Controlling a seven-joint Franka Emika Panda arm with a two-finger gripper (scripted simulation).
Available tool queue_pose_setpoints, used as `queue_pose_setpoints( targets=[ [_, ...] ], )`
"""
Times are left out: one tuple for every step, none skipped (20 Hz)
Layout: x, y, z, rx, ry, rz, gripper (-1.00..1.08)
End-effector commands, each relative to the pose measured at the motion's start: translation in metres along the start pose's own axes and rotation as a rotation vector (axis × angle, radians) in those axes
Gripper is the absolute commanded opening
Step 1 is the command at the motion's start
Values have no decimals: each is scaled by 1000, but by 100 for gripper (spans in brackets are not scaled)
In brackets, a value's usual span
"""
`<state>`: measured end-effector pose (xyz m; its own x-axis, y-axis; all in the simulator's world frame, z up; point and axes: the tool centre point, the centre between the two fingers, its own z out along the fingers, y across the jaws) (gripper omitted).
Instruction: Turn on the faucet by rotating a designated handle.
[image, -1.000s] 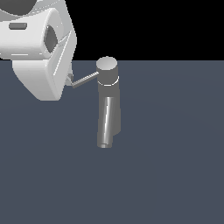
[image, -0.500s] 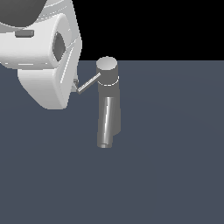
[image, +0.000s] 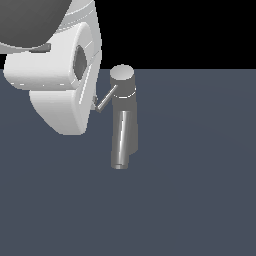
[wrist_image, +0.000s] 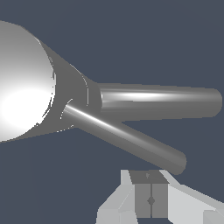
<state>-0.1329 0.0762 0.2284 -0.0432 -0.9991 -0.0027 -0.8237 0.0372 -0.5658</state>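
The faucet (image: 124, 107) stands upright in the middle of the exterior view, with a light round cap and a spout (image: 122, 145) slanting down toward the floor. The handle (image: 106, 100) is a thin rod running from under the cap toward the exterior view's left. My white gripper (image: 94, 102) sits at the rod's free end, touching or almost touching it. In the wrist view the faucet's cap (wrist_image: 22, 83) looms large. The handle (wrist_image: 127, 139) and the thicker spout (wrist_image: 162, 103) fan out from it. The gripper (wrist_image: 151, 197) has its fingers pressed together just past the handle's tip.
The faucet rests on a flat dark blue-grey floor (image: 200, 190). My arm's bulky white body (image: 55, 75) fills the upper part of the exterior view's left side.
The gripper has pushed toward the exterior view's right and lower. The handle's free end has swung with it, closer to the faucet's body.
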Motion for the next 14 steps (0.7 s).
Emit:
queue_pose_setpoints(
  targets=[
    [13, 7, 2, -8, 12, 19, -100],
    [15, 8, 2, -8, 12, 20, -100],
    [15, 8, 2, -8, 12, 20, -100],
    [5, 4, 0, 1, 2, 4, -100],
    [7, 4, 0, 1, 2, 4, -100],
    [9, 4, 0, 0, 3, 5, -100],
    [11, 5, 0, 0, 3, 5, -100],
    [13, 5, 0, 0, 3, 5, -100],
    [15, 5, 0, 0, 3, 5, -100],
    [17, 6, 0, 0, 4, 6, -100],
    [19, 6, 0, -1, 4, 6, -100],
    [20, 6, 0, -1, 4, 6, -100],
    [22, 6, 0, -1, 4, 7, -100],
    [24, 7, 0, -1, 4, 7, -100]
  ],
)
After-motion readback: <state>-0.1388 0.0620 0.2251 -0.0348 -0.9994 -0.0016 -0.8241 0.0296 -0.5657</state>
